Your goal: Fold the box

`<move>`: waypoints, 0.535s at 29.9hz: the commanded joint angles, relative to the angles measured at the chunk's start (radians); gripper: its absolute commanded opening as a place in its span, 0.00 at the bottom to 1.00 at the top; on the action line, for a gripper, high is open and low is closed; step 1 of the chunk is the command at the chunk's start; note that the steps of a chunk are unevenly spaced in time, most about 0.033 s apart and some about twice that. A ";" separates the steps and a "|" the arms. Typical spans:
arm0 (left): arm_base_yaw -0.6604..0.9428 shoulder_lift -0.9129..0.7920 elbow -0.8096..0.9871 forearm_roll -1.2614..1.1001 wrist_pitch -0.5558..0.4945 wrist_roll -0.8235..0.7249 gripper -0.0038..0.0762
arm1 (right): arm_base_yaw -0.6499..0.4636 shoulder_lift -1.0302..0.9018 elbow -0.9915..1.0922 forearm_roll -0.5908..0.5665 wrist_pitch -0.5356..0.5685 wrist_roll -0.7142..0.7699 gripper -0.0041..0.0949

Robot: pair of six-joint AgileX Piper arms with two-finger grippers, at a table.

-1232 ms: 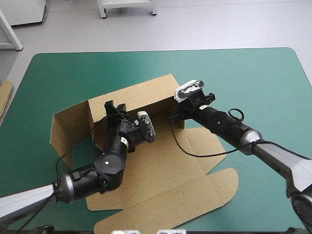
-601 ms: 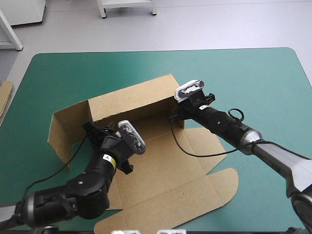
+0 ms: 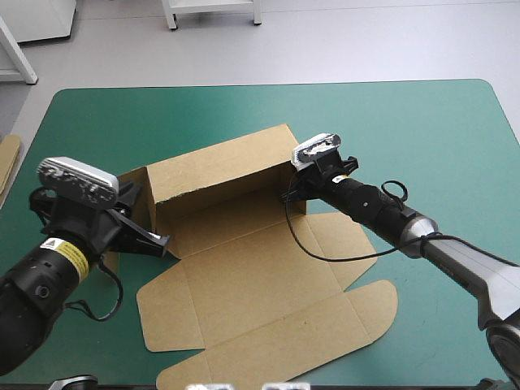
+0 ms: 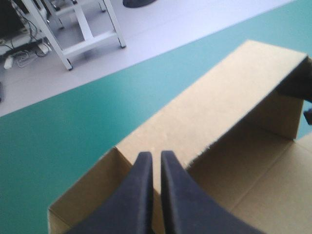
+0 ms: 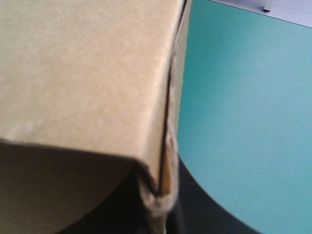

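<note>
The brown box (image 3: 244, 268) lies in the middle of the teal-green cover, its long back wall (image 3: 219, 166) raised and the front flaps flat. My right gripper (image 3: 291, 195) holds the back wall's right end, shut on the folded corner (image 5: 165, 146), whose board runs between its fingers. My left gripper (image 3: 160, 240) hangs raised at the box's left end, pointing in over the floor. In the left wrist view its fingers (image 4: 145, 168) are shut with nothing between them, over the left rear corner (image 4: 117, 151). The left end wall is mostly hidden behind that arm.
An edge of more brown board (image 3: 6, 162) shows at the table's left edge. Bare teal-green cover (image 3: 422, 138) stretches to the right of the box and behind it, as far as the table's far edge.
My left arm has pulled out of the box's inside, moving left and toward the near edge while rising. The right gripper and the back wall have stayed put.
</note>
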 commanded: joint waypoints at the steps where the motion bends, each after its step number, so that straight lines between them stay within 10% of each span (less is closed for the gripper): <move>1: 0.033 -0.011 -0.079 0.109 0.046 0.039 0.04 | 0.007 -0.033 -0.013 -0.017 0.104 0.021 0.04; 16: 0.683 0.004 -0.184 -0.219 -0.050 0.401 0.04 | 0.007 -0.033 -0.013 -0.025 0.148 0.025 0.04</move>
